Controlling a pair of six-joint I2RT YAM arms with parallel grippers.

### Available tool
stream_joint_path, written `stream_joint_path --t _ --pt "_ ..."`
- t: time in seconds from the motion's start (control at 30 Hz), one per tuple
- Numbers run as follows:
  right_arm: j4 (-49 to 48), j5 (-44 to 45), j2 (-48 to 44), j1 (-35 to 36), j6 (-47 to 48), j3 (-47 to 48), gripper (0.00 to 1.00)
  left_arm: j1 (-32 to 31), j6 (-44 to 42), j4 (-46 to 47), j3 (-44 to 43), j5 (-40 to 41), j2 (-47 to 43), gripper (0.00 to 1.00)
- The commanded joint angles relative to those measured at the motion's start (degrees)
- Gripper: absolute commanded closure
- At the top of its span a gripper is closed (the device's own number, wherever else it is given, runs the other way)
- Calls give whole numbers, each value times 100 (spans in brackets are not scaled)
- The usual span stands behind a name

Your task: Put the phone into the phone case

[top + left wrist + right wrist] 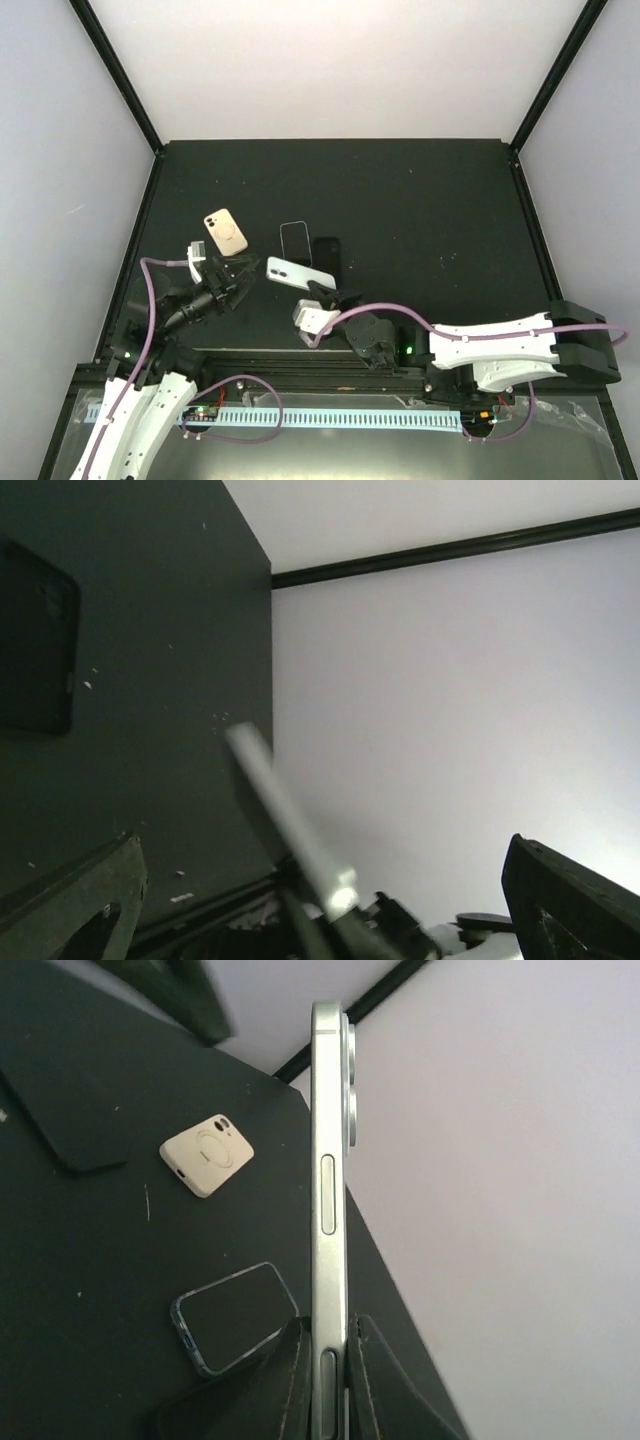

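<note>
My right gripper (322, 291) is shut on the lower end of a white phone (298, 272) and holds it above the mat. In the right wrist view the phone (328, 1210) stands edge-on, clamped between the two fingers (385, 1390). My left gripper (240, 279) is open just left of the phone's free end. In the left wrist view the phone (285, 815) is a blurred bar between its spread fingers (565, 895), not gripped. A clear phone case (294, 240) lies flat behind the phone, and also shows in the right wrist view (237, 1316).
A beige case (225, 231) with a ring lies at the left back, also in the right wrist view (206, 1153). A black case (326, 257) lies right of the clear one, seen in the left wrist view (35, 640). Black frame rails border the mat.
</note>
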State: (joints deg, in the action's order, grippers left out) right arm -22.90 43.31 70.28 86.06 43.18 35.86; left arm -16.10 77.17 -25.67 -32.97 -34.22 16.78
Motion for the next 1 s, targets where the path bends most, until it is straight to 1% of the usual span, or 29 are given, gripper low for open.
stream_joint_path --t 0.0,0.1,0.17,0.27,0.37,0.5,0.6,0.73,0.97 --pt "662 2 -547 -319 -1874 330 99 10 -666 -314 -121 441 43 1" --pt "1310 -248 -790 -803 -2760 571 99 8 -1367 -456 -32 574 192 1" --pt "1766 -624 -908 -1149 -3369 785 99 10 -1698 -565 23 633 321 1" --pt "2208 -1303 -959 -1673 -4319 981 99 10 -2095 -472 161 485 520 1" --pt "2222 -1833 -855 -1983 -5196 963 99 2 -2662 -799 25 641 786 1" --pt "2211 -2094 -467 -2249 -5993 1026 99 -5 -3236 -1206 -104 718 1180 3" --pt "2062 -2242 -127 -2524 -6530 1048 99 -15 -3353 -1156 87 643 1328 3" --pt "1983 -2570 373 -2938 -7265 1140 99 -34 -3213 -874 502 534 1280 5" --pt "1657 -3106 1289 -3423 -8109 1316 99 -60 -3169 -591 771 451 1266 6"
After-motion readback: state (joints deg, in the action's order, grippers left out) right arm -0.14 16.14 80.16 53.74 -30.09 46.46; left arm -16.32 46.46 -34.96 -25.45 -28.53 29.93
